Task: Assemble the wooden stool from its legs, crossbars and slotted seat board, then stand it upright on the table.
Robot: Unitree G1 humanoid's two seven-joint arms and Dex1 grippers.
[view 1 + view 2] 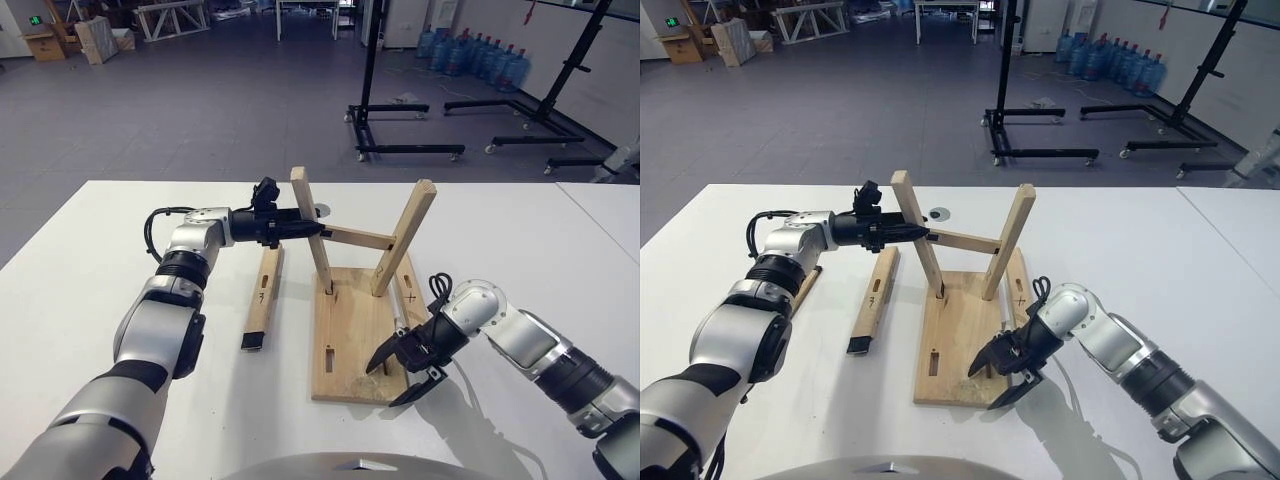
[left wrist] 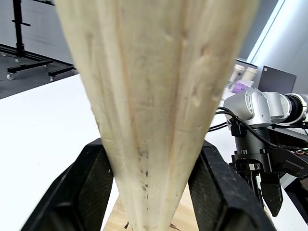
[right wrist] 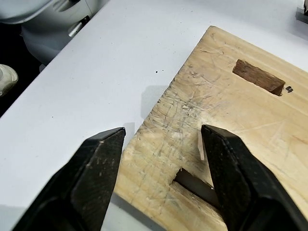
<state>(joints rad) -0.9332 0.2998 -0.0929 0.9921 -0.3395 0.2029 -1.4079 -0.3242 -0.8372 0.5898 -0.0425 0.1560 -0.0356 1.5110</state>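
Note:
The slotted seat board (image 1: 345,350) lies flat on the white table. Two legs stand in its far slots, the left leg (image 1: 306,205) and the right leg (image 1: 408,235), joined by a crossbar (image 1: 357,238). My left gripper (image 1: 316,230) is shut on the left leg (image 2: 154,96) about halfway up, near the crossbar joint. My right gripper (image 1: 406,372) hangs open just over the board's near right corner (image 3: 231,120), its fingers (image 3: 96,178) straddling an empty slot (image 3: 195,185). A loose leg (image 1: 263,295) lies left of the board, another piece (image 1: 1018,285) along its right edge.
A wooden piece (image 1: 805,290) lies partly under my left forearm. A round grommet (image 1: 938,213) sits in the table behind the stool. Black wheeled stands (image 1: 400,110) are on the floor beyond the far table edge. Bare table lies to the far left and right.

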